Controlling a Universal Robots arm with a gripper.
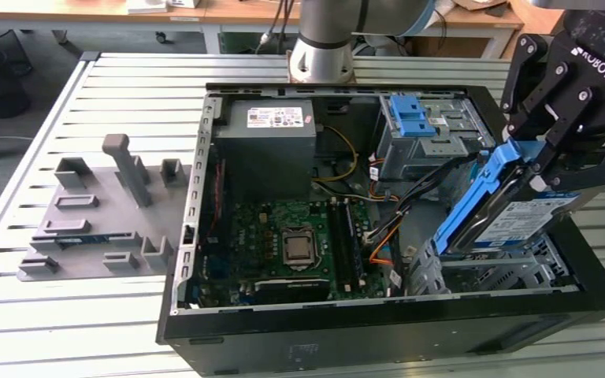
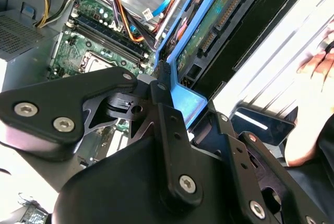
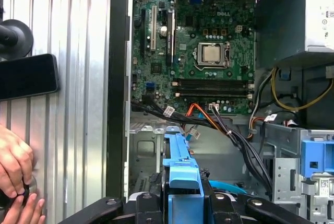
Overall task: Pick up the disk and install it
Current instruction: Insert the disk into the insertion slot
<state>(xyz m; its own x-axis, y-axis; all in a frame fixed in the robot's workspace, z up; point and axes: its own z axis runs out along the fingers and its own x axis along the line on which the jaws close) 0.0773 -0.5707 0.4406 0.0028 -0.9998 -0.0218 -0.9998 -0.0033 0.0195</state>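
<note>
The disk, a silver drive with a white-and-blue label in a blue plastic bracket, hangs steeply tilted over the open computer case, at the exterior view's right. My gripper is shut on its upper end. The disk's lower end reaches down toward a grey metal bay inside the case. In the second wrist view the disk's green circuit-board underside runs away from my black fingers. In the first wrist view the blue bracket sits between the finger links.
Inside the case lie the motherboard, a grey power supply, a drive cage with a blue latch and loose cables. A grey fixture sits on the slatted table. A person's hands and a phone are beside the case.
</note>
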